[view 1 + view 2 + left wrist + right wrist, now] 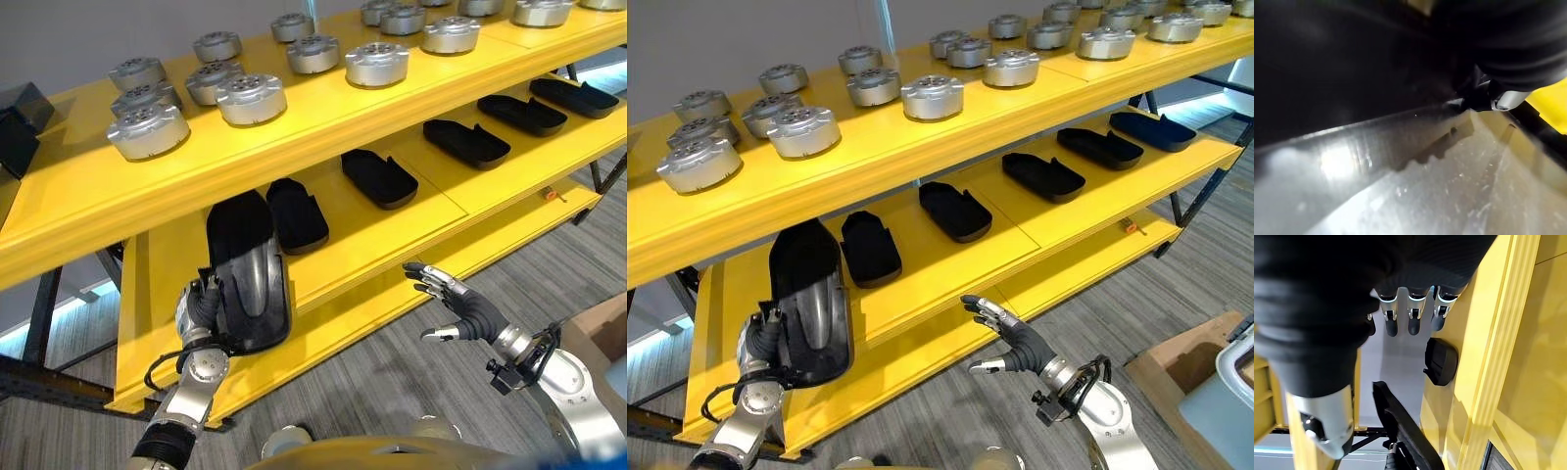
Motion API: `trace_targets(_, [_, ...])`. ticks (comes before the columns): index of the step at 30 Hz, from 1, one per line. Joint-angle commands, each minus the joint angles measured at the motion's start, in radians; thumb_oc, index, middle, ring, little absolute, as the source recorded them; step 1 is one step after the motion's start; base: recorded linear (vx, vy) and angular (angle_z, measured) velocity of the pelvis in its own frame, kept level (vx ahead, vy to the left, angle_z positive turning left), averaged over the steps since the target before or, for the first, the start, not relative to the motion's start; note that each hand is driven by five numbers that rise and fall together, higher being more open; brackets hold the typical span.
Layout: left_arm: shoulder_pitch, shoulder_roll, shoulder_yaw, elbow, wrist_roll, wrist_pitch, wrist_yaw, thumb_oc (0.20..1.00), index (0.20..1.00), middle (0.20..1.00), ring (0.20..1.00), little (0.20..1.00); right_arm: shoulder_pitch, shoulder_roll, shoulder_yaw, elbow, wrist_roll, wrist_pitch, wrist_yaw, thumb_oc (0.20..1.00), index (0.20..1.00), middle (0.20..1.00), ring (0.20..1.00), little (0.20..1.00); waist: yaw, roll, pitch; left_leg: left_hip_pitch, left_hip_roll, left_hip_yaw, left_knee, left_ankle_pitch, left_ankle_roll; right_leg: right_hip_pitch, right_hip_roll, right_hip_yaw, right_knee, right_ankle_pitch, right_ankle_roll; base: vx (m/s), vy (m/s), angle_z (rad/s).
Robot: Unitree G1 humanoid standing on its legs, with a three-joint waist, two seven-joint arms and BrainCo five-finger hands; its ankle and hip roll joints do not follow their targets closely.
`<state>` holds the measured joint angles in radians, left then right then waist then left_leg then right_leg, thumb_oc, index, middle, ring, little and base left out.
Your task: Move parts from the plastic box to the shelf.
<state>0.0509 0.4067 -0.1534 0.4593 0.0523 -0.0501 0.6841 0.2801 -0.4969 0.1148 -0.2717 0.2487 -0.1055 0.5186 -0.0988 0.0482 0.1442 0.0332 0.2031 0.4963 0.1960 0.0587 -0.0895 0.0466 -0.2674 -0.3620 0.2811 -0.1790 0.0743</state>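
Round metal parts (251,98) sit on the upper shelf (323,127), black shell parts (378,178) in a row on the lower shelf (431,201) beneath.

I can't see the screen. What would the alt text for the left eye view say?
The robot's left hand holds a large black curved part at the yellow shelf's lower tier, beside other black parts. Its right hand hovers open. Round metal parts line the top tier.

Grey striped carpet floor (392,382); cardboard box (1181,367) at right, on floor.
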Motion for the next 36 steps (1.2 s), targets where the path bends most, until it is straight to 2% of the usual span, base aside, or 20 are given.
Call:
trace_targets(1, [-0.081, 0.058, 0.082, -0.06, 0.005, -0.043, 0.072, 0.2, 0.2, 0.2, 0.2, 0.2, -0.036, -0.014, -0.017, -0.078, 0.022, -0.064, -0.001, 1.0, 1.0, 1.0, 1.0, 1.0, 0.005, -0.021, -0.01, -0.097, 0.095, -0.022, 0.054, -0.006, -0.05, 0.105, 0.05, -0.069, -0.003, -0.037, 0.012, 0.18, 0.246, -0.22])
trace_targets(2, [-0.095, 0.056, 0.078, -0.047, 0.018, -0.038, 0.081, 0.2, 0.2, 0.2, 0.2, 0.2, -0.037, -0.009, -0.01, -0.083, 0.032, -0.055, -0.002, 1.0, 1.0, 1.0, 1.0, 1.0, 0.01, -0.037, -0.017, -0.083, 0.081, -0.027, 0.083, -0.048, -0.03, 0.112, 0.051, -0.067, 0.008, -0.043, 0.015, 0.16, 0.197, -0.18])
trace_targets(6, [-0.106, 0.052, 0.07, -0.043, 0.026, -0.034, 0.097, 0.2, 0.2, 0.2, 0.2, 0.2, -0.042, 0.003, 0.011, -0.088, 0.029, -0.051, -0.014, 1.0, 1.0, 1.0, 1.0, 1.0, 0.027, -0.062, -0.028, -0.072, 0.047, -0.049, 0.122, -0.102, -0.001, 0.122, 0.062, -0.054, 0.034, -0.062, 0.02, 0.13, 0.189, -0.08])
trace_targets(10, [-0.122, 0.044, 0.062, -0.038, 0.021, -0.022, 0.095, 0.2, 0.2, 0.2, 0.2, 0.2, -0.055, 0.015, 0.039, -0.076, 0.018, -0.053, -0.056, 1.0, 1.0, 1.0, 1.0, 1.0, 0.049, -0.079, -0.036, -0.071, -0.006, -0.071, 0.131, -0.14, 0.047, 0.108, 0.079, -0.04, 0.162, -0.127, 0.029, 0.08, 0.146, -0.03])
trace_targets(11, [-0.123, 0.042, 0.062, -0.043, 0.026, -0.015, 0.094, 0.2, 0.2, 0.2, 0.2, 0.2, -0.057, 0.022, 0.051, -0.068, 0.024, -0.055, -0.07, 1.0, 1.0, 1.0, 1.0, 1.0, 0.05, -0.088, -0.035, -0.057, -0.028, -0.073, 0.12, -0.151, 0.071, 0.066, 0.061, -0.034, 0.255, -0.113, 0.059, 0.06, 0.1, 0.04])
trace_targets(13, [-0.116, 0.043, 0.063, -0.059, 0.021, -0.005, 0.097, 0.2, 0.2, 0.2, 0.2, 0.2, -0.048, 0.03, 0.061, -0.057, 0.042, -0.068, -0.066, 1.0, 1.0, 1.0, 1.0, 1.0, 0.047, -0.094, -0.026, -0.037, -0.037, -0.069, 0.104, -0.159, 0.082, 0.027, 0.037, -0.022, 0.277, -0.097, 0.078, 0.05, 0.002, -0.05])
trace_targets(14, [-0.114, 0.045, 0.062, -0.066, 0.023, -0.001, 0.097, 0.2, 0.2, 0.2, 0.2, 0.2, -0.045, 0.033, 0.067, -0.05, 0.048, -0.074, -0.064, 1.0, 1.0, 1.0, 1.0, 1.0, 0.048, -0.097, -0.021, -0.033, -0.037, -0.066, 0.103, -0.16, 0.079, 0.031, 0.032, -0.022, 0.24, -0.096, 0.077, 0.08, -0.161, -0.12])
trace_targets(15, [-0.117, 0.048, 0.053, -0.08, 0.035, 0.008, 0.096, 0.2, 0.2, 0.2, 0.2, 0.2, -0.053, 0.038, 0.086, -0.023, 0.063, -0.081, -0.064, 1.0, 1.0, 1.0, 1.0, 1.0, 0.054, -0.108, -0.009, -0.025, -0.034, -0.061, 0.105, -0.164, 0.067, 0.066, 0.02, -0.026, 0.096, -0.03, 0.084, 0.08, -0.21, -0.21])
trace_targets(16, [-0.122, 0.049, 0.049, -0.089, 0.047, 0.011, 0.094, 0.2, 0.2, 0.2, 0.2, 0.2, -0.066, 0.041, 0.097, -0.008, 0.067, -0.088, -0.076, 1.0, 1.0, 1.0, 1.0, 1.0, 0.058, -0.111, -0.002, -0.017, -0.032, -0.059, 0.1, -0.163, 0.06, 0.076, 0.01, -0.024, 0.01, 0.025, 0.096, 0.0, -0.306, -0.14])
trace_targets(17, [-0.13, 0.051, 0.042, -0.094, 0.055, 0.009, 0.097, 0.2, 0.2, 0.2, 0.2, 0.2, -0.089, 0.05, 0.115, 0.012, 0.063, -0.097, -0.091, 1.0, 1.0, 1.0, 1.0, 1.0, 0.059, -0.113, 0.01, -0.004, -0.028, -0.047, 0.078, -0.142, 0.069, 0.052, -0.009, -0.016, -0.057, 0.116, 0.109, -0.04, -0.437, 0.0])
trace_targets(18, [-0.148, 0.058, 0.03, -0.109, 0.076, 0.014, 0.102, 0.2, 0.2, 0.2, 0.2, 0.2, -0.12, 0.071, 0.151, 0.033, 0.056, -0.116, -0.122, 1.0, 1.0, 1.0, 1.0, 1.0, 0.057, -0.112, 0.036, 0.03, -0.017, -0.046, 0.053, -0.15, 0.059, 0.002, -0.038, 0.022, -0.109, 0.2, 0.146, -0.01, -0.482, 0.17])
trace_targets(20, [-0.167, 0.064, 0.021, -0.122, 0.085, 0.028, 0.086, 0.2, 0.2, 0.2, 0.2, 0.2, -0.141, 0.085, 0.186, 0.036, 0.025, -0.097, -0.143, 1.0, 1.0, 1.0, 1.0, 1.0, 0.064, -0.109, 0.049, 0.05, 0.004, -0.06, 0.054, -0.17, 0.037, -0.002, -0.032, 0.031, -0.117, 0.188, 0.164, 0.26, -0.408, 0.59])
trace_targets(24, [-0.132, 0.062, 0.06, -0.123, 0.061, 0.023, 0.088, 0.2, 0.2, 0.2, 0.2, 0.2, -0.169, 0.064, 0.193, 0.034, 0.062, -0.019, -0.049, 1.0, 1.0, 1.0, 1.0, 1.0, 0.089, -0.102, 0.034, 0.049, 0.036, -0.067, 0.036, -0.126, 0.007, 0.021, -0.003, -0.02, -0.127, 0.157, 0.117, 0.17, -0.165, 0.57])
trace_targets(29, [-0.08, 0.056, 0.104, -0.092, 0.06, -0.016, 0.101, 0.2, 0.2, 0.2, 0.2, 0.2, -0.149, 0.037, 0.192, 0.02, 0.102, 0.013, 0.038, 1.0, 1.0, 1.0, 1.0, 1.0, 0.095, -0.097, 0.009, 0.054, 0.067, -0.096, -0.004, -0.085, -0.02, 0.068, 0.022, -0.047, -0.139, 0.12, 0.089, 0.14, -0.015, -0.1])
trace_targets(36, [-0.05, 0.046, 0.121, -0.083, 0.065, -0.013, 0.111, 0.2, 0.2, 0.2, 0.2, 0.2, -0.126, 0.041, 0.208, 0.012, 0.113, 0.037, 0.067, 1.0, 1.0, 1.0, 1.0, 1.0, 0.097, -0.091, -0.011, 0.059, 0.063, -0.117, -0.029, -0.068, -0.032, 0.093, 0.032, -0.047, -0.138, 0.1, 0.078, 0.07, 0.078, 0.02])
